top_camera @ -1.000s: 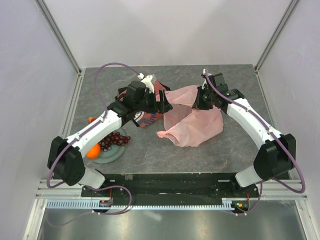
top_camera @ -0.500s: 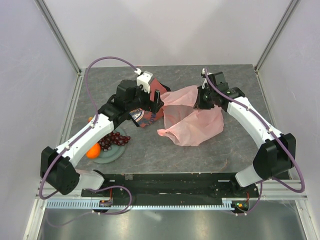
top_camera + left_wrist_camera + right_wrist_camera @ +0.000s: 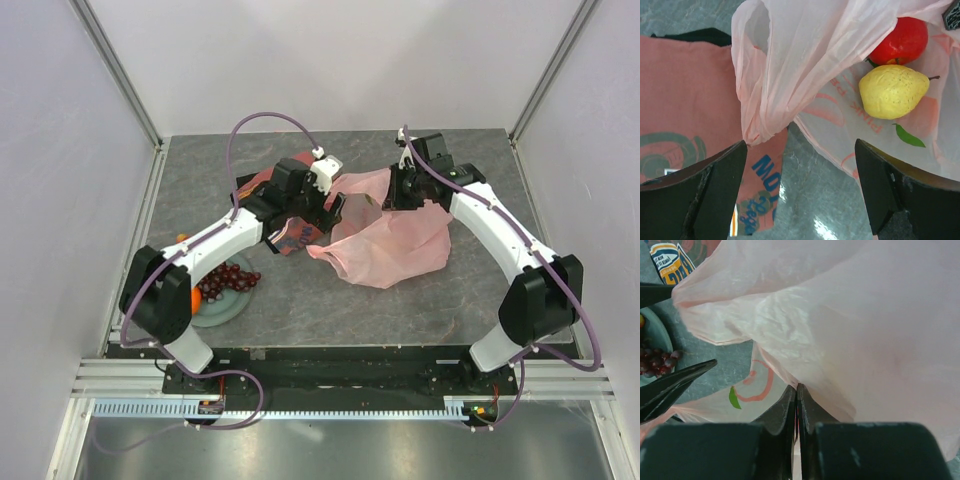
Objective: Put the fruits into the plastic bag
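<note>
My right claw (image 3: 796, 387) clenches the plastic bag (image 3: 395, 250) by its rim, my left claw (image 3: 800, 145) hangs released over its mouth (apple (image 3: 902, 40), pear (image 3: 892, 91) inside), and grapes (image 3: 228, 278) and orange (image 3: 193, 298) lie to its near-left, closest to it.

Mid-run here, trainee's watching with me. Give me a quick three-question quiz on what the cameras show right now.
1. True or false: the left claw is open.
2. Which fruit lies beside the red apple inside the plastic bag? A grapes, B yellow fruit, C orange.
3. What is the right claw shut on?
Key: 1 true; 2 B; 3 the plastic bag.
</note>
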Controlling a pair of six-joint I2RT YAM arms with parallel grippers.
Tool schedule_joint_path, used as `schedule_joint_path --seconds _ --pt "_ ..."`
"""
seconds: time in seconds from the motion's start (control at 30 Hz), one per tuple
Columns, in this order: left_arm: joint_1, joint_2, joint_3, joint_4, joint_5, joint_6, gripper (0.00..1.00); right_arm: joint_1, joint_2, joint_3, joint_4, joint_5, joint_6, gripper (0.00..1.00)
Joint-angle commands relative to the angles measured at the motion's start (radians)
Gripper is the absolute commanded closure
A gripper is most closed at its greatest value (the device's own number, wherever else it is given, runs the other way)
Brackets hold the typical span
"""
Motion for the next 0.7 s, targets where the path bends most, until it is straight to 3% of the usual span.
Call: schedule_joint_path --seconds 0.0,0.1,0.17,0.2,0.3,0.37,0.43,0.57,0.6,0.67 --pt "-0.029 0.039 0.063 0.076 -0.088 0.084 0.07 -0.003 0.021 0.076 -0.018 -0.036 -0.035 0.9" --pt "-0.038 0.051 0.058 0.107 -0.139 0.084 0.1 -0.004 0.036 0.091 -0.029 -0.042 -0.038 0.9" --pt "-0.038 0.053 0.046 0.13 -0.142 0.086 0.19 -0.003 0.041 0.096 -0.032 -0.045 -0.038 0.9" --pt "-0.038 0.057 0.046 0.144 -0.13 0.086 0.31 -0.003 0.047 0.098 -0.031 -0.049 -0.035 0.9" --pt "-0.038 0.072 0.052 0.168 -0.128 0.079 0.45 -0.003 0.056 0.108 -0.034 -0.066 -0.038 0.9" --pt "-0.038 0.088 0.061 0.179 -0.125 0.076 0.46 -0.003 0.062 0.117 -0.034 -0.076 -0.041 0.9" --pt "-0.038 0.102 0.075 0.182 -0.108 0.066 0.53 -0.003 0.071 0.125 -0.04 -0.085 -0.046 0.9" --pt "-0.038 0.114 0.092 0.182 -0.062 0.046 0.84 -0.003 0.087 0.148 -0.051 -0.079 -0.058 0.9" --pt "-0.038 0.108 0.092 0.184 -0.061 0.041 0.97 -0.001 0.093 0.151 -0.052 -0.077 -0.059 0.9" --pt "-0.036 0.091 0.081 0.182 -0.067 0.037 0.98 -0.004 0.101 0.166 -0.054 -0.062 -0.064 0.9"
